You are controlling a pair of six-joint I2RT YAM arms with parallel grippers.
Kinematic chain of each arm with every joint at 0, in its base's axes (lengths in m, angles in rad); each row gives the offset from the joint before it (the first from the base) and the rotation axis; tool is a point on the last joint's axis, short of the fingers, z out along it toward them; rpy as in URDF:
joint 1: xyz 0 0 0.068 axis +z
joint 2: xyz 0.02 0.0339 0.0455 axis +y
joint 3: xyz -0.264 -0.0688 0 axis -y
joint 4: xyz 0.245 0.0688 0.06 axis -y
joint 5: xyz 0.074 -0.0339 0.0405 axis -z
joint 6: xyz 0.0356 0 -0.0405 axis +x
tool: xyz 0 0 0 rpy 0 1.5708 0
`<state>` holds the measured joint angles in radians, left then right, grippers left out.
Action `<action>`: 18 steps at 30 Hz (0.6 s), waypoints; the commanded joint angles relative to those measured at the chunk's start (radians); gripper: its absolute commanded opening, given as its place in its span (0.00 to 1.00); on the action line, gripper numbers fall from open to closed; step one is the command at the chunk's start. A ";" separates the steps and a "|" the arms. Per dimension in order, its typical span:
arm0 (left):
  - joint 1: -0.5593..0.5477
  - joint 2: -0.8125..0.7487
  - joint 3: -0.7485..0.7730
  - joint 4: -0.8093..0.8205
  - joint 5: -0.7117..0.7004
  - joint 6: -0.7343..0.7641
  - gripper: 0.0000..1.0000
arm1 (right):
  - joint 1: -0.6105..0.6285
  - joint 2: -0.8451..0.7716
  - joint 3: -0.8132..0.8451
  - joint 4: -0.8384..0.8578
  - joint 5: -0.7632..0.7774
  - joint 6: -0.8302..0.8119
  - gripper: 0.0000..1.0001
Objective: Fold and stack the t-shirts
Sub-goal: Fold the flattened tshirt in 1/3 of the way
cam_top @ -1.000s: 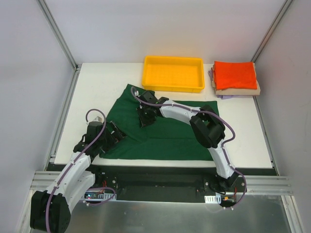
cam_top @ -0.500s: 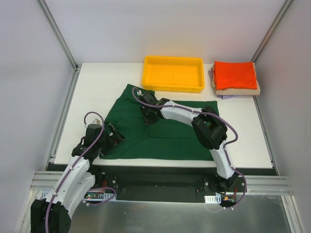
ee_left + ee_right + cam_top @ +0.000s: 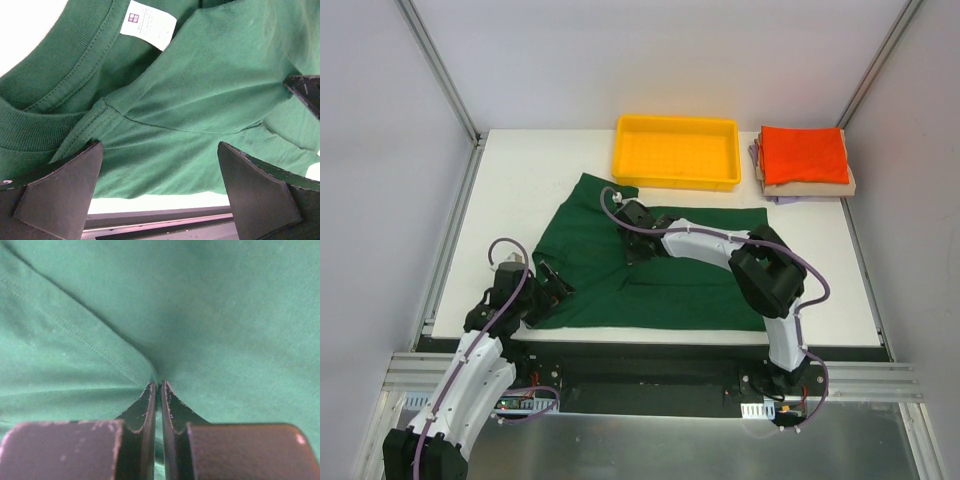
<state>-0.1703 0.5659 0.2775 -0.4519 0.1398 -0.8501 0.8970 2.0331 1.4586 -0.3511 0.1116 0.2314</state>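
Top external view: the dark green t-shirt (image 3: 660, 285) is seen spread over the middle and lower part of the white table (image 3: 520, 170), its lower hem along the table's bottom edge. The cloth is partly folded; an upper-left flap reaches toward the yellow tray (image 3: 675, 150), which stands at top centre, just above the shirt. At the upper right a stack of folded shirts is noted: the orange-red t-shirt (image 3: 803, 153) on top, the tan t-shirt (image 3: 810, 187) under it, and the lavender t-shirt (image 3: 756, 152) showing only at the stack's left and lower edges. The stack lies well apart from the green shirt.

The left gripper (image 3: 552, 285) is placed at the lower-left border of the green shirt. In the left wrist view its fingers are spread wide, with nothing held between them; the ribbed collar (image 3: 65, 75) and a white label (image 3: 147, 25) are seen at the upper left of that frame, and a folded layer of green cloth lies across the middle.

The right gripper (image 3: 632, 245) is placed on the upper middle of the shirt, left of centre. In the right wrist view its fingers are pressed together on a pinch of green cloth, with creases running into the tips.
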 commanded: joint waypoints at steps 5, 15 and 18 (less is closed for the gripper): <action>-0.005 -0.049 -0.038 -0.131 0.009 -0.047 0.99 | 0.040 -0.088 -0.040 0.075 0.146 -0.001 0.26; -0.023 -0.115 0.026 -0.197 0.015 -0.092 0.99 | 0.036 -0.204 -0.001 -0.054 0.365 -0.023 0.96; -0.024 -0.162 0.081 -0.237 -0.002 -0.090 0.99 | 0.026 -0.316 -0.081 -0.061 0.364 -0.012 0.96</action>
<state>-0.1856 0.4530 0.2810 -0.5777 0.1486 -0.9249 0.9352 1.9114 1.4296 -0.3729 0.4026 0.2108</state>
